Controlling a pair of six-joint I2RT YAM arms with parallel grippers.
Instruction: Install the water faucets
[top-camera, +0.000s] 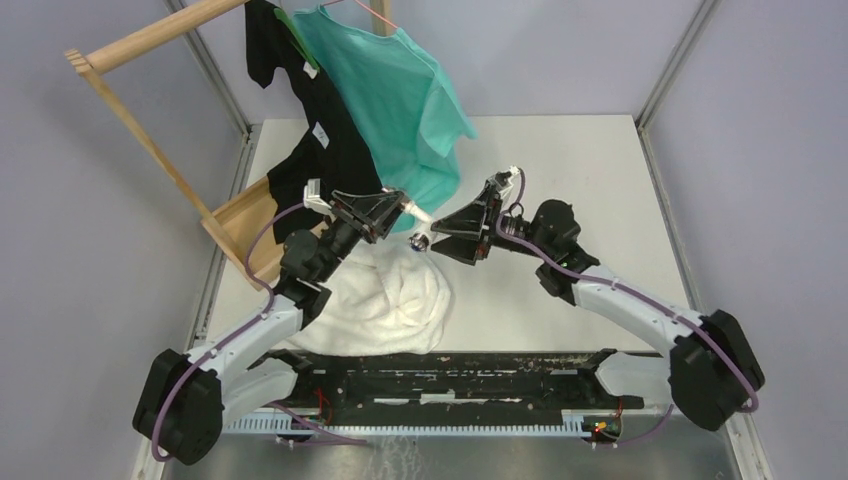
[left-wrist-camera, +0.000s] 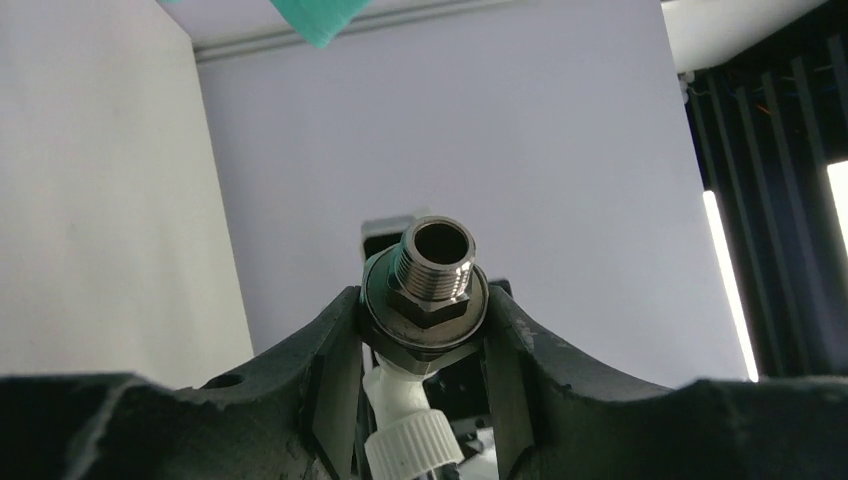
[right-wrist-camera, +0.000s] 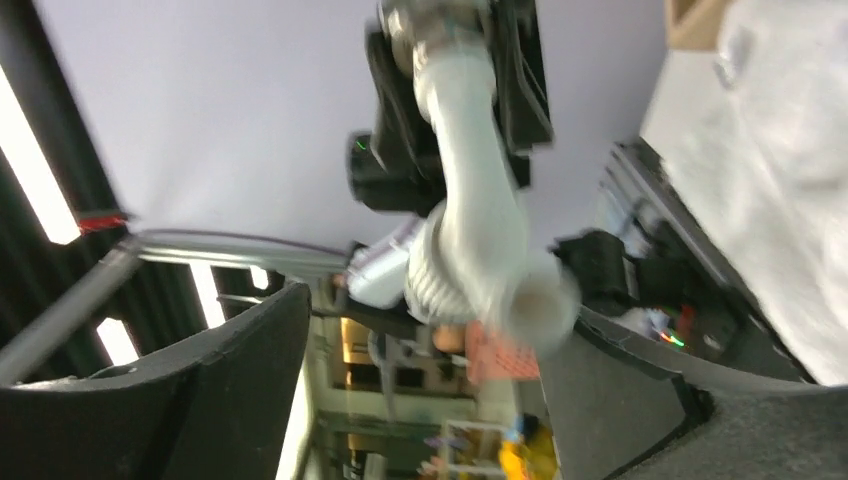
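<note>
My left gripper (top-camera: 398, 213) is shut on the water faucet and holds it in the air above the table. In the left wrist view its jaws (left-wrist-camera: 423, 302) clamp the flange of the silver threaded fitting (left-wrist-camera: 432, 270), with the white spout (left-wrist-camera: 405, 425) hanging below it. In the top view the white spout (top-camera: 419, 213) and the silver fitting (top-camera: 420, 240) stick out towards my right gripper (top-camera: 441, 238). My right gripper (right-wrist-camera: 440, 315) is open. The blurred white spout (right-wrist-camera: 480, 190) reaches in between its fingers, its open end near the right finger (right-wrist-camera: 640, 390). I cannot tell whether they touch.
A crumpled white towel (top-camera: 385, 295) lies under both grippers. A teal shirt (top-camera: 400, 95) and a black shirt (top-camera: 315, 130) hang from a wooden rack (top-camera: 150, 150) at the back left. A black rail (top-camera: 440, 375) runs along the near edge.
</note>
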